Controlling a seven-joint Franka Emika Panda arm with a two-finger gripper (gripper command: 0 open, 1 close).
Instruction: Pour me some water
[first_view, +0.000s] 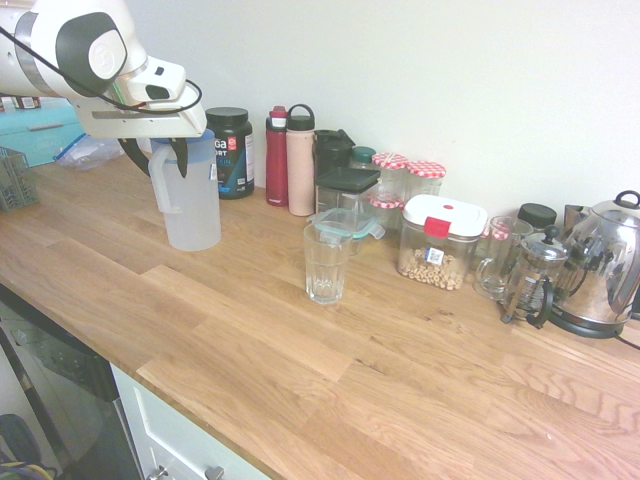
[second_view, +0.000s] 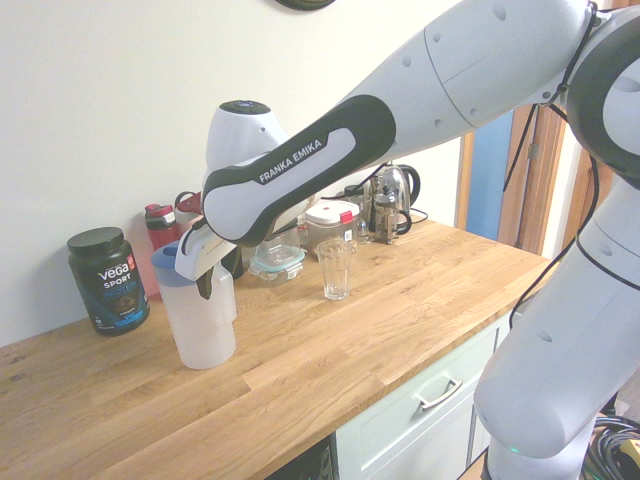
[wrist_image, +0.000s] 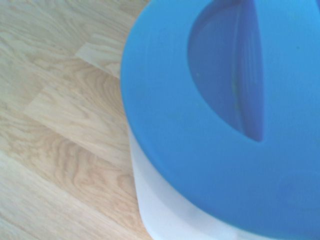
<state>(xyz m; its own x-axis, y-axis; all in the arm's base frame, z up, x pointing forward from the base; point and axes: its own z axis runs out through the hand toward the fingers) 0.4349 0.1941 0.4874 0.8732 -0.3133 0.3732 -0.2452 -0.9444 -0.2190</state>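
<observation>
Claw (second_view: 212, 272) state cannot be told at the jug (first_view: 192, 205) top. Jug may be tipped on the tabletop (first_view: 250, 330) if gripped off-centre; glass (first_view: 326, 262) is well apart.

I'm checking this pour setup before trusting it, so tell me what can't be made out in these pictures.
- Tool grip: in both exterior views the fingers sit at the translucent white jug with the blue lid, but the arm hides whether they are touching it.
- Jug's water level: frosted wall in both exterior views; the wrist view shows only the lid and part of the white wall.
- Clear ribbed drinking glass: out of the wrist view.
- Steel kettle: cut off by the first exterior view's edge.
</observation>
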